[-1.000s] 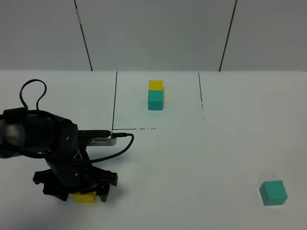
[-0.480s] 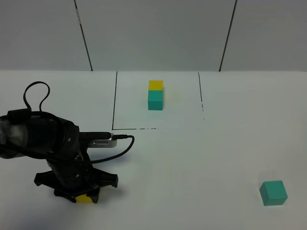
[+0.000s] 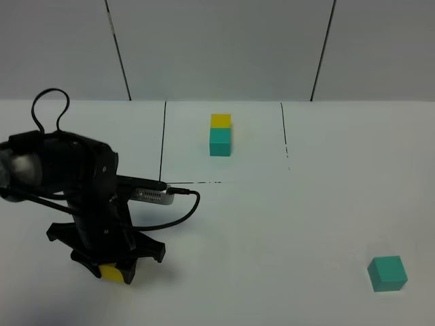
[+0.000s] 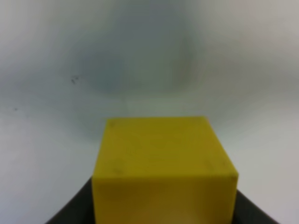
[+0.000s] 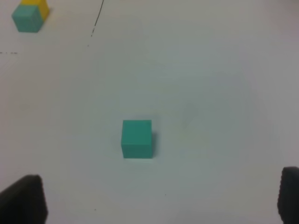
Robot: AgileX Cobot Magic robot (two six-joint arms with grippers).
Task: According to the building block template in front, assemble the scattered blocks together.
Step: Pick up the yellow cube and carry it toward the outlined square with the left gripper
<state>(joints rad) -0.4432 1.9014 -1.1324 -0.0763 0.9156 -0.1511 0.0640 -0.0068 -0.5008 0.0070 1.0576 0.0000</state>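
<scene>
Exterior high: left gripper [image 3: 110, 270] jaws clamped on yellow cube [image 3: 112, 274], the pick-up step; next, carry it against teal cube [image 3: 387, 273].

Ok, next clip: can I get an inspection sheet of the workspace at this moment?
Surface: white table with a black-lined rectangle at the far middle.
Job's things: template inside the rectangle, yellow end farther away; yellow cube gripped, near left; teal cube free, near right.
Clutter: nothing seen.
End effectors: left end effector shut on the yellow cube; right end effector open, clear of the teal cube.
Cables: black cable loops off the left arm above the table.
Surroundings: grey panelled wall.
</scene>
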